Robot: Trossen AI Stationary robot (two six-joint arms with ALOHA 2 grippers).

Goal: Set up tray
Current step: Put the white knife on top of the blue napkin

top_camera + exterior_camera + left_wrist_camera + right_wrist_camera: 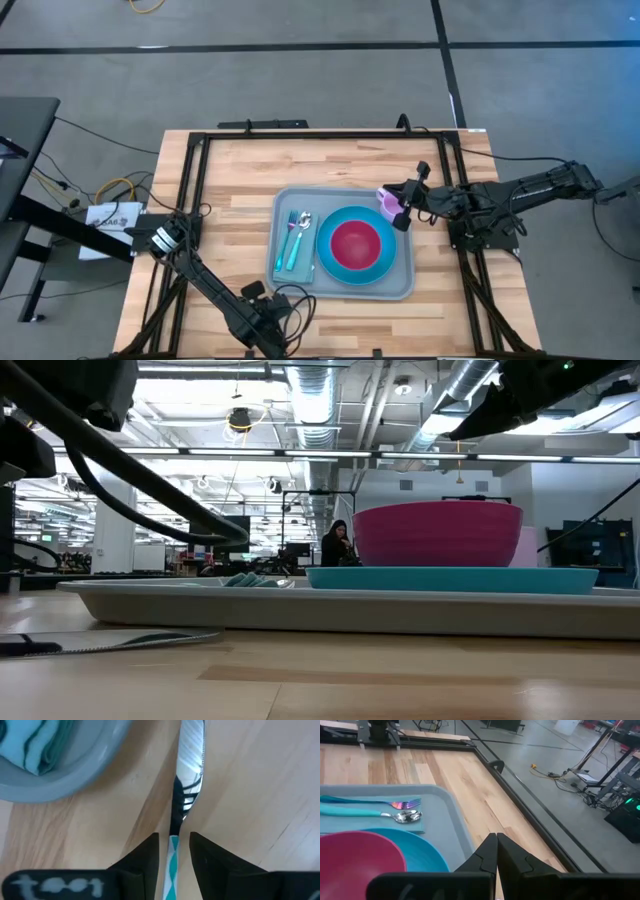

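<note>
**Tray partly laid; left pincer straddling a knife on the table**

The tray (344,290) is lying flat on the wooden table (230,180), right of the table's centre in the high view. Inside it, a teal napkin (294,262) is carrying a fork (370,801) and a spoon (375,813), both with teal handles, and beside these a round blue plate (330,262) is bearing a pink bowl (355,244). A small pink cup (386,201) is sitting at the tray's far right corner.

The left pincer (173,851) is working low over the bare table just off the tray's near left corner. Its fingers (145,857) are standing a narrow gap apart, one on either side of the teal-and-white patterned handle of a knife (189,765) that is lying flat on the wood; whether they are pressing on the handle cannot be told. The knife's blade is pointing away from the pincer, alongside the tray's rounded corner. Blurred white lettering on the pincer body is not legible.

The right pincer (496,851) is hanging above the tray's right rim near the cup, its jaws fully closed and holding nothing.

A person (336,545) is showing in the room beyond the table.
</note>
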